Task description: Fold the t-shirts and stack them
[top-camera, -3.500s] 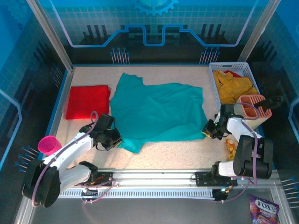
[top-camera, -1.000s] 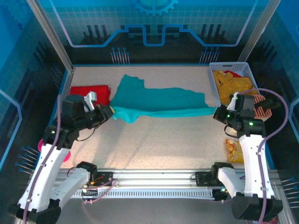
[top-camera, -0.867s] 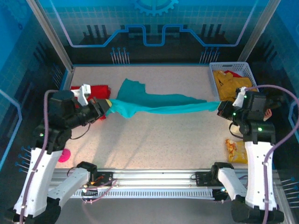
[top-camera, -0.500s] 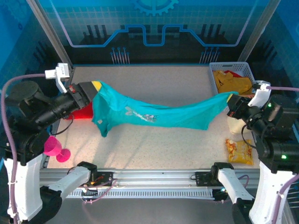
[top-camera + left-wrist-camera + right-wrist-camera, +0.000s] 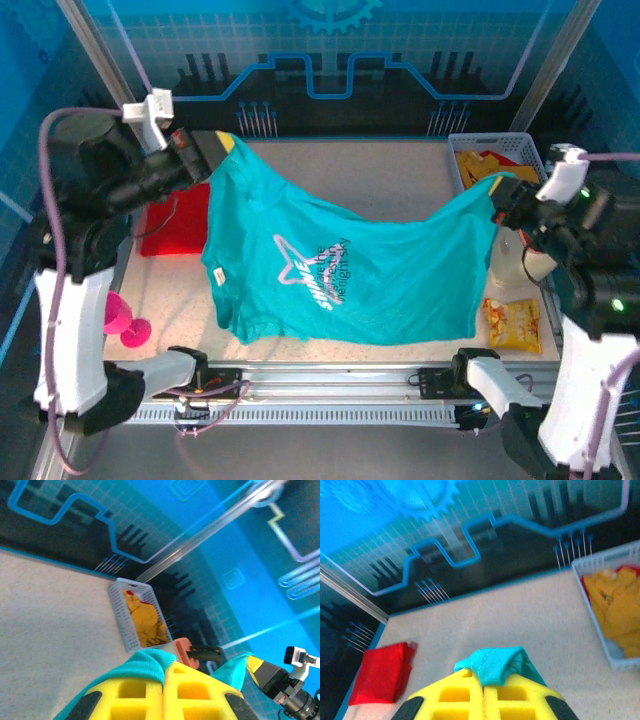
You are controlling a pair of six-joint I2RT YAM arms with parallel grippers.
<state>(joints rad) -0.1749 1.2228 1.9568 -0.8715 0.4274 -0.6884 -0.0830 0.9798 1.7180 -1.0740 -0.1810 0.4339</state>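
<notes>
— Where's the teal t-shirt?
— Mid-frame, hanging spread over the tabletop, lettering showing.
— And the hands?
— Each clamped on a top corner: left hand upper left, right hand at right.

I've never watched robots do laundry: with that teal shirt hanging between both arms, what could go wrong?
The left gripper and right gripper each pinch just a small bit of the teal t-shirt, so a corner could slip free. Its hanging hem might also sweep the snack packet or pink cup.
</notes>
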